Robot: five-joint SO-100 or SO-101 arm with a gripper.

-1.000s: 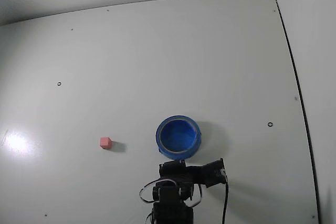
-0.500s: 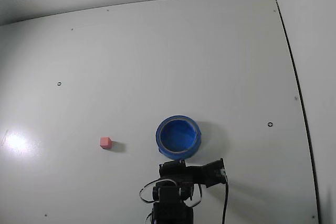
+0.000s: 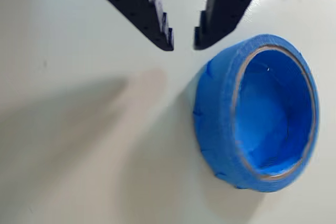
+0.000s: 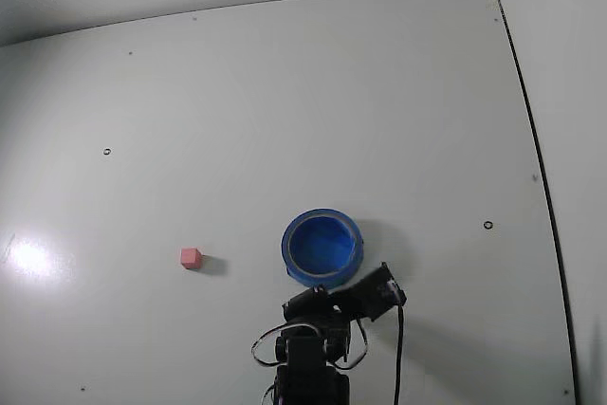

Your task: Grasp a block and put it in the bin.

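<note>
While the wrist view shows empty jaws parted beside the bin (image 3: 255,114), only the fixed view shows the whole block (image 4: 191,257).

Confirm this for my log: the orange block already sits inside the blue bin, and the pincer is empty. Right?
Not quite. The block lies on the table, left of the bin in the fixed view; the bin looks empty. The pincer is indeed empty.

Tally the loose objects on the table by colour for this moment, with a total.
Orange: 1, the block, alone on the table left of the bin in the fixed view.
Blue: 1, the bin, empty inside as the wrist view shows.
Total: 2.
The tool hangs beside the bin with nothing between its fingers.
</note>
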